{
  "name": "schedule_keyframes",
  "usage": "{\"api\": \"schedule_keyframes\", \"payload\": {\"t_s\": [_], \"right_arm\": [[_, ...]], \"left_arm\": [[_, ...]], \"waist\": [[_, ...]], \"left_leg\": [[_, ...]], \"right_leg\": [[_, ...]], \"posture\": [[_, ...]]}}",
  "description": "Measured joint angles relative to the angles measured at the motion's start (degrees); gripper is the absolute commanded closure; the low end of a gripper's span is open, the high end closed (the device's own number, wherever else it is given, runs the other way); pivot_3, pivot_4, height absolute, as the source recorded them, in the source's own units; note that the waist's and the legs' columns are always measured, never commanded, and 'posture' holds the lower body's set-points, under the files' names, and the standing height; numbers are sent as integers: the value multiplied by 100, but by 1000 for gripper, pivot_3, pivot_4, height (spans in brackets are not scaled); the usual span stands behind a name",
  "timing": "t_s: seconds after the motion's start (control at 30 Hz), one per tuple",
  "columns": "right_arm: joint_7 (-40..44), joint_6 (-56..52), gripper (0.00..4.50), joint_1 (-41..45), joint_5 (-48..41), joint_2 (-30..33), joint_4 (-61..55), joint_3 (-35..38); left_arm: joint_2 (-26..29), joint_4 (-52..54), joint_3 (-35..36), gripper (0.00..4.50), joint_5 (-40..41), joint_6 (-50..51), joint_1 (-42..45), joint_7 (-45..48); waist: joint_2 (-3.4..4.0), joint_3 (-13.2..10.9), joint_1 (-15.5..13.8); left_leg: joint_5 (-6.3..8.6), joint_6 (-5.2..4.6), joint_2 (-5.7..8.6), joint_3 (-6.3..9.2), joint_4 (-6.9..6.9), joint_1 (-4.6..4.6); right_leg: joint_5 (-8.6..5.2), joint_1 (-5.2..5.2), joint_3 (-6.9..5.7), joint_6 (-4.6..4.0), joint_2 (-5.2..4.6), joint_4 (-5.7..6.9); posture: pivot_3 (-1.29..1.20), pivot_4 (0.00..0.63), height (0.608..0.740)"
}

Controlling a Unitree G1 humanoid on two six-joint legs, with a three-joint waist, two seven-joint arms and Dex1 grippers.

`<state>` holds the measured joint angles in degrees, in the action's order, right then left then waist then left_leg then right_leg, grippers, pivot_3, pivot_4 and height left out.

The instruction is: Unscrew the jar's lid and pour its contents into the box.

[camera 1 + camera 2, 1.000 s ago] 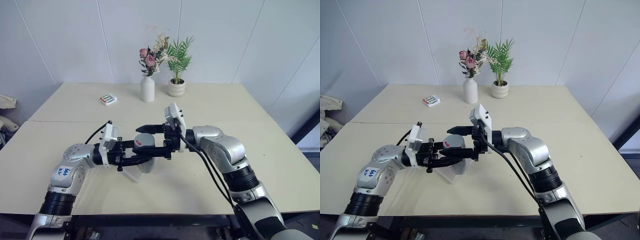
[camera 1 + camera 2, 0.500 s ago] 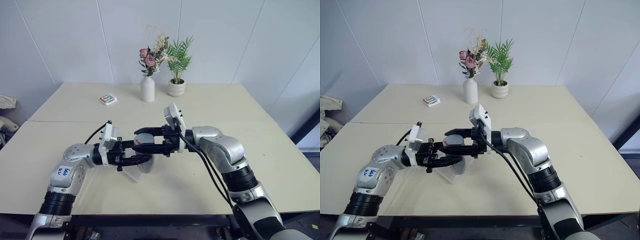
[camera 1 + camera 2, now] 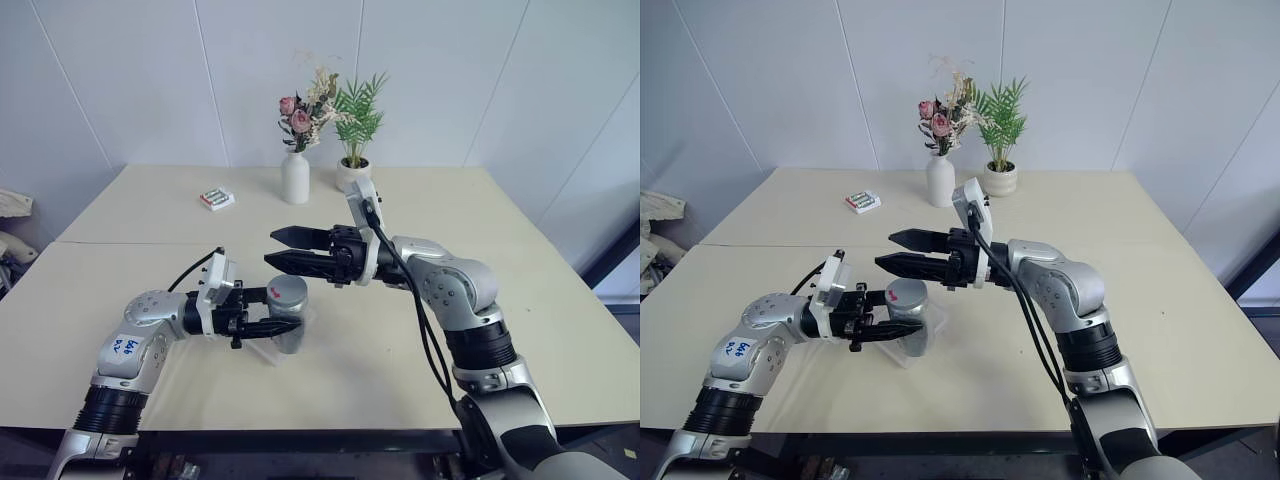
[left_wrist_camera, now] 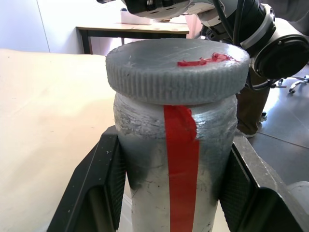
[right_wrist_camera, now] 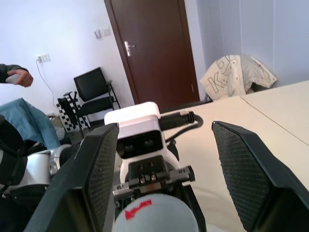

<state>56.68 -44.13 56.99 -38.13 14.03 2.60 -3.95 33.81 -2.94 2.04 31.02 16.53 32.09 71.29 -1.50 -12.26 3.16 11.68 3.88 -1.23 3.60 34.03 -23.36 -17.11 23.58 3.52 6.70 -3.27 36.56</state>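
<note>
The left hand [image 3: 262, 312] is clamped on the jar [image 3: 288, 318], one black finger on each side of its body, holding it upright near the middle of the surface [image 3: 130, 215]. A red strip runs down the side of the jar, and the grey lid [image 3: 287, 293] is on top, with a red mark on its upper face. The jar stands over the clear box [image 3: 266, 347], which lies on the surface just below and to the near side of it; whether the jar's base touches the box cannot be told. The contents cannot be made out through the jar's wall.

The right hand [image 3: 285, 249] hangs above and just to the far side of the lid, apart from it, pointing left. Its two fingers stand with a plain gap between them and hold nothing.

At the far side of the surface stand a white vase [image 3: 295, 178] with flowers and a small potted plant [image 3: 353, 174]; a green-and-white packet [image 3: 216, 198] lies to their left.
</note>
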Motion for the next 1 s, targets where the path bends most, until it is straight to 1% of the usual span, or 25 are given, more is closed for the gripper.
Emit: {"api": "schedule_keyframes", "payload": {"t_s": [0.1, 0.2, 0.27, 0.4, 0.77, 1.0], "right_arm": [[78, 59, 1277, -66, 172, 110, -57, -209], [165, 70, 701, -214, 303, 131, -125, -462], [192, 165, 23, -240, 383, 131, -184, -554], [218, 411, 23, -240, 553, 136, -280, -621], [272, 425, 23, -291, 795, 232, -280, -859], [267, 427, 23, -291, 884, 231, -247, -862]], "left_arm": [[0, 0, -1, 2304, 0, 0, 0, 0], [0, -1, -3, 2304, -1, -1, 0, 0], [0, -1, -3, 2304, -1, -2, 1, 0], [0, -1, -3, 2304, -1, -2, 1, 0], [0, 0, -3, 2304, -1, -2, 1, 0], [0, 0, -3, 2304, -1, -2, 1, -1]], "waist": [[0, 0, 4], [0, 0, 5], [0, 0, 3], [0, 0, 1], [0, 0, 2], [0, 0, 2]], "left_leg": [[0, 0, 0, 0, 0, 1], [0, 0, 0, 0, 0, 0], [0, 0, 0, 0, 0, 0], [0, 0, 0, 0, 0, 0], [0, 0, 0, 0, 0, 0], [0, 0, 0, 0, 0, 0]], "right_leg": [[0, 0, 0, 0, 0, 0], [0, 0, 0, 0, 0, 0], [0, 1, 0, 0, 0, 0], [0, 0, 0, 0, 0, 0], [0, 0, 0, 0, 0, 0], [0, 0, 0, 0, 0, 0]], "posture": [[0, 150, 740], [0, 150, 740], [0, 150, 740], [0, 150, 740], [0, 150, 740], [0, 150, 740]]}}
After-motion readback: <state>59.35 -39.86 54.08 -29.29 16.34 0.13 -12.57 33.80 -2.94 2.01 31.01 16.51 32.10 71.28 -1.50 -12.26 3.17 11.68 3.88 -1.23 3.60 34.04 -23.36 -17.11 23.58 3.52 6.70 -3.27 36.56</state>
